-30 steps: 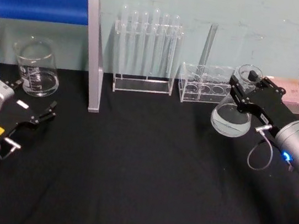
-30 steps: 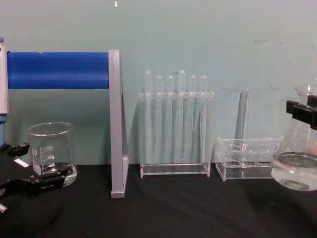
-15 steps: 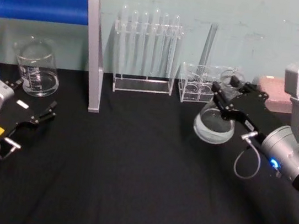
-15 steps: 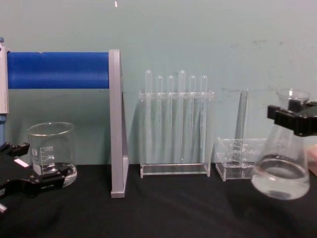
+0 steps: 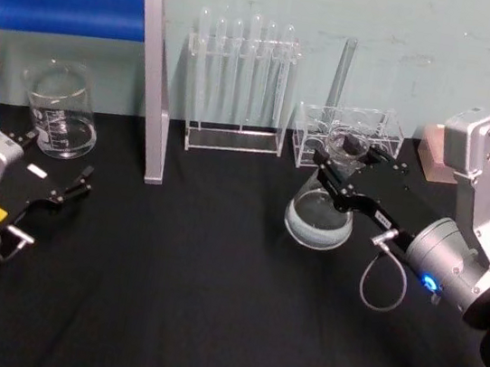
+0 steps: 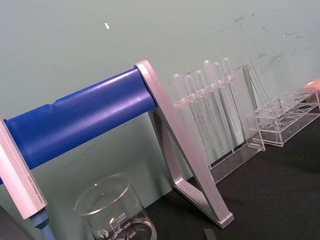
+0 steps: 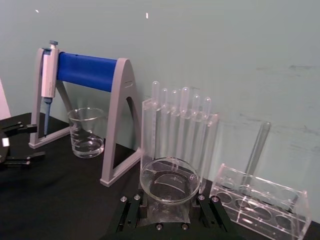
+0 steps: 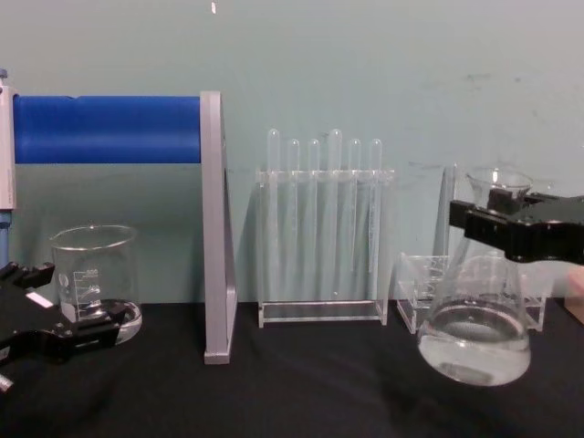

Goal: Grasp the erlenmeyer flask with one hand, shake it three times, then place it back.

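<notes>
The erlenmeyer flask (image 5: 318,214) is clear glass with some clear liquid in its wide base. It hangs slightly tilted above the black table, in front of the small clear rack. My right gripper (image 5: 348,162) is shut on the flask's neck just under the flared rim (image 7: 169,180). In the chest view the flask (image 8: 479,339) is at the right, with the black jaws of the right gripper (image 8: 500,226) across its neck. My left gripper (image 5: 61,158) rests open at the table's left, near the beaker.
A glass beaker (image 5: 59,112) stands back left beside a pipette stand with a blue bar (image 5: 69,4) and a grey leg (image 5: 155,80). A test tube rack (image 5: 239,82) and a small clear rack (image 5: 376,129) line the back wall. A pink block (image 5: 433,142) lies far right.
My right gripper has carried the flask leftward and toward the table's middle, in front of the small rack. The left arm has stayed still.
</notes>
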Robot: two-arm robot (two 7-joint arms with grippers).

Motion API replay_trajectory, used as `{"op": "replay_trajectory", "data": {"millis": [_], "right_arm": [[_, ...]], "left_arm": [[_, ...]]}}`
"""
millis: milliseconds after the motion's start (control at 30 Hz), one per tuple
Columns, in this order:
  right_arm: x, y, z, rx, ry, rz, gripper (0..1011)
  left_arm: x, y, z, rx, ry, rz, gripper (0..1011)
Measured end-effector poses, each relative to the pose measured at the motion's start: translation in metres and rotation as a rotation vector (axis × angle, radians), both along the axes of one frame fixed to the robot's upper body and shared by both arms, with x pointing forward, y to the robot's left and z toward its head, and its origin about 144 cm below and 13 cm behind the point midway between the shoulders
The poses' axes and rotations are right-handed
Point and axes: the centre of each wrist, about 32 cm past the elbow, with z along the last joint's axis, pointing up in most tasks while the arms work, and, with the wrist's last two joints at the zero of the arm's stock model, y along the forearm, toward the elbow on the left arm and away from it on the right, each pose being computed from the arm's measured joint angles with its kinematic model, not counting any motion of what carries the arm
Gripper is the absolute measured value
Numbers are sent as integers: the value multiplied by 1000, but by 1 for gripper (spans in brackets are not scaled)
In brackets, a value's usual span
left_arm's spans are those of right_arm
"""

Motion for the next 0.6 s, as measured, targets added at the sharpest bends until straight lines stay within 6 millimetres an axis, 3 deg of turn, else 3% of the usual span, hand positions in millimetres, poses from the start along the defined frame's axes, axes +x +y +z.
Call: {"op": "replay_trajectory", "data": {"millis": [600], "right_arm": [[-4,5,-5,-2,20,26,449]], "left_arm": [[0,0,0,0,0,0,1001]]}}
